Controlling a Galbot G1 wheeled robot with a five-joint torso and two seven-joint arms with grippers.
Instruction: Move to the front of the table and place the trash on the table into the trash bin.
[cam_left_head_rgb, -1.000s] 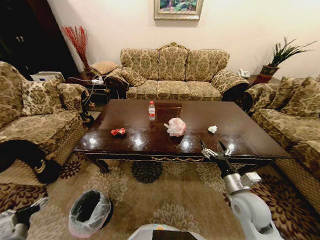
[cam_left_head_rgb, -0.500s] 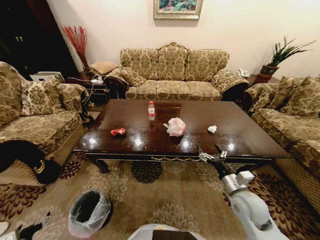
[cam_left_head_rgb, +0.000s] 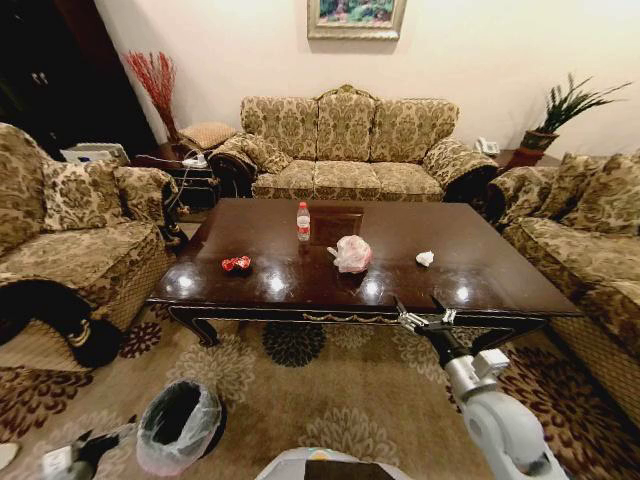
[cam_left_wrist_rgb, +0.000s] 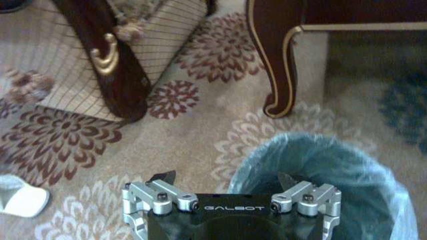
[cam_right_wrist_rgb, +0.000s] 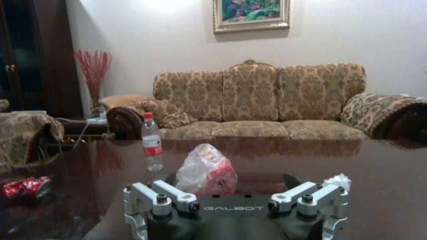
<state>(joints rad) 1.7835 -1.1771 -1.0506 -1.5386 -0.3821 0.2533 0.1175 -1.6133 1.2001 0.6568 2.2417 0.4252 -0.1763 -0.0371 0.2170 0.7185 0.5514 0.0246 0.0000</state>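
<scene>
Bottle (cam_left_head_rgb: 303, 221): clear plastic, red cap, upright, long axis vertical, near the table's far edge.
Bag (cam_left_head_rgb: 351, 253): crumpled pinkish-white plastic bundle, mid-table.
Paper ball (cam_left_head_rgb: 425, 258): small, white, toward the table's right edge.
Wrapper (cam_left_head_rgb: 236, 264): red and black, crushed, toward the left edge.
Table (cam_left_head_rgb: 480, 275): dark glossy wood, rectangular.
Bin (cam_left_head_rgb: 180, 425): round, black, translucent liner, on patterned carpet off the near-left corner.
Right gripper (cam_left_head_rgb: 422, 314): fingers spread, empty, at the near edge.
Left gripper (cam_left_wrist_rgb: 227, 178): fingers apart, empty, low beside the bin.
</scene>
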